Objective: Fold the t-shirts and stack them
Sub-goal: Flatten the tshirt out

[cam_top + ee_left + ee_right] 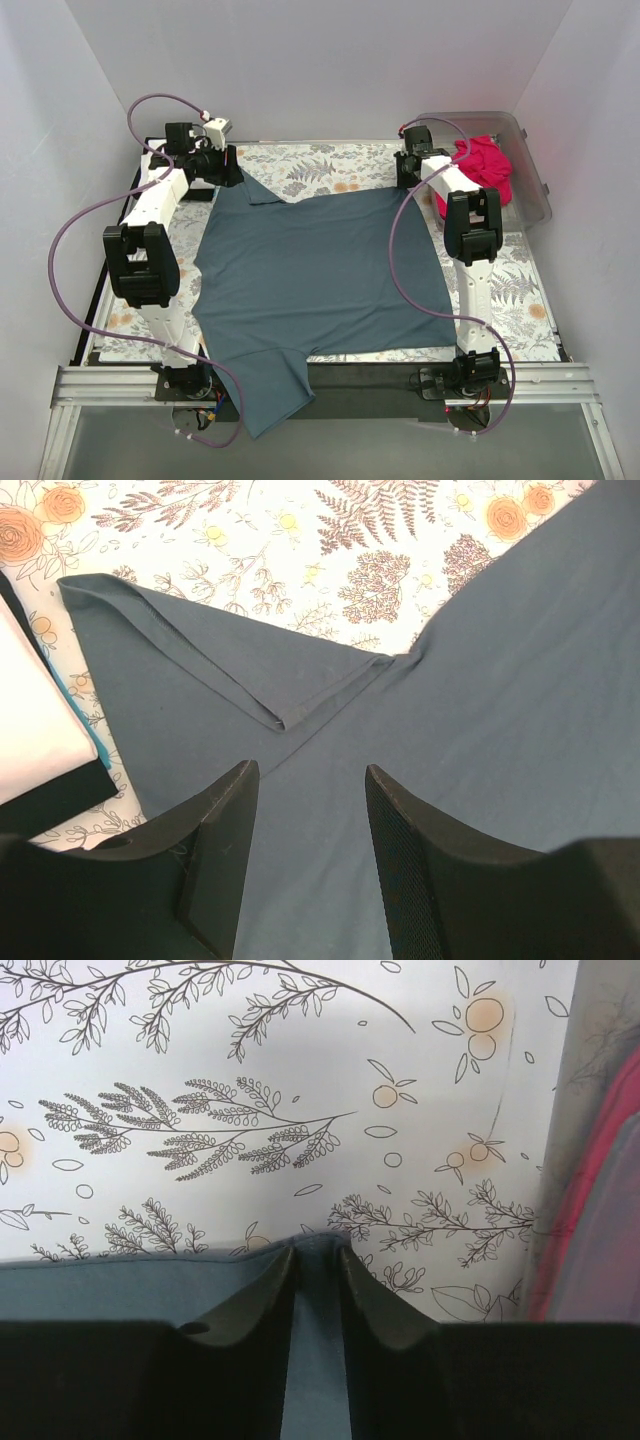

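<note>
Top external view: the slate-blue t-shirt [320, 270] lies spread flat over the floral cloth [510, 280], covering the middle of the table; its near-left sleeve hangs over the near edge.
left gripper [310, 775]: at the shirt's far-left corner, fingers spread apart over the blue fabric with nothing pinched between them; the tips do not touch the shirt.
far-left sleeve [200, 660]: lies on the cloth just right of the left gripper, its hem doubled over in a flat fold.
right gripper [315, 1255]: at the shirt's far-right corner, fingers narrowed onto the far hem, pinching a strip of blue fabric that bunches up at the tips.
pink t-shirt [485, 165]: crumpled in the clear bin [530, 190] at the far right, just beside the right arm.
white t-shirt [30, 720]: folded, at the left, lying over the black t-shirt [55, 795], just beside the blue sleeve.
</note>
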Controlling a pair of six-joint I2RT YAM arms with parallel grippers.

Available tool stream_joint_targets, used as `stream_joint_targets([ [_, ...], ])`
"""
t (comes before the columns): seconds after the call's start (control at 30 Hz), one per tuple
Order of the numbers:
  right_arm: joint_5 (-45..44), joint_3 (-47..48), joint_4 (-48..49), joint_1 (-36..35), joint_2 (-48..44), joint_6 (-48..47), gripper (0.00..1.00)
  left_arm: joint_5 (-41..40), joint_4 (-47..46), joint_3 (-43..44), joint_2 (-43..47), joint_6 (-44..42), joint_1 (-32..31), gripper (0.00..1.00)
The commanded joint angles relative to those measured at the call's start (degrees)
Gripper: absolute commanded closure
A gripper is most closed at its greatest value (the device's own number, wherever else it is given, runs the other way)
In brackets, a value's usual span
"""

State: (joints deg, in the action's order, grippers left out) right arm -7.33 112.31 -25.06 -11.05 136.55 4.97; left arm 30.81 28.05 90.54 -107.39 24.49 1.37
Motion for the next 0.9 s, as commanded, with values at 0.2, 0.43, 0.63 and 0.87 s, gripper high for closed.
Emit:
stream_joint_targets([
  [0.2, 5.57, 0.1, -7.46, 0.33, 1.54, 0.22, 0.99, -9.87, -3.79, 10.52, -12.99, 4.24, 0.04, 0.57],
  [0.43, 6.02, -1.57, -4.91, -0.55, -2.87, -1.89, 0.99, -16.48, -6.25, 21.95, -23.45, 4.69, 0.04, 0.67],
  [0.63, 5.75, -4.29, -3.6, -1.78, -4.98, -3.83, 0.99, -19.46, -9.33, 25.73, -28.39, 4.6, 0.04, 0.66],
  [0.87, 6.1, -6.49, -2.19, -2.49, -6.3, -4.44, 0.99, -20.97, -11.26, 28.55, -32.35, 3.55, 0.04, 0.59],
])
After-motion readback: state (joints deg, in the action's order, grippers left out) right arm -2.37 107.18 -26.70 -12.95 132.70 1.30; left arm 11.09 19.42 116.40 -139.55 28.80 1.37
